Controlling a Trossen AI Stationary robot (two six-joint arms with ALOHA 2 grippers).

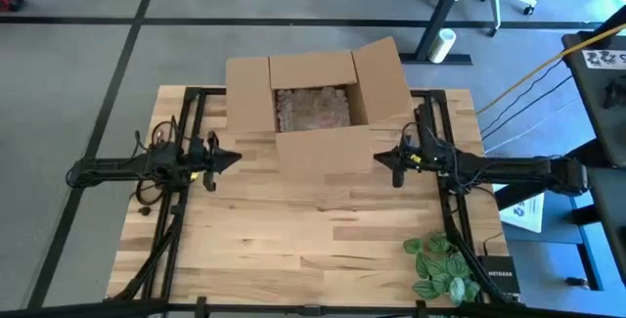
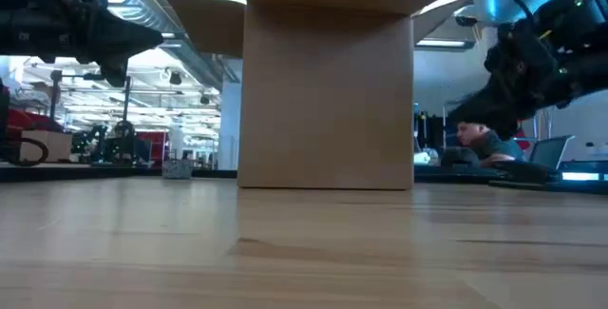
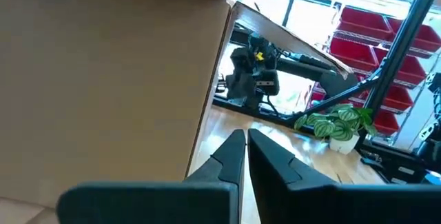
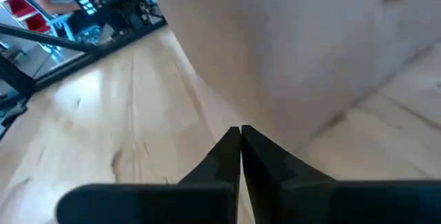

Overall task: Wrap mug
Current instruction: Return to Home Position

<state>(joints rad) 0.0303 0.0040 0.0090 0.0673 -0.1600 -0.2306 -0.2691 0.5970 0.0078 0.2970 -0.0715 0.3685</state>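
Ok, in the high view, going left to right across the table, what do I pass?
left gripper → cardboard box, open at the top → right gripper → leafy plant

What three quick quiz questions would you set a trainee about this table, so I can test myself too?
1. True or false: the cardboard box stands with its top flaps open.
2. Seen from above, what lies inside the box? A) nothing at all B) bubble-wrapped bundles C) a bare red mug
3. Fill in: of the left tool and the right tool, each beside the box, the leafy plant is nearer the ___ one.

Key: 1 true; 2 B; 3 right.
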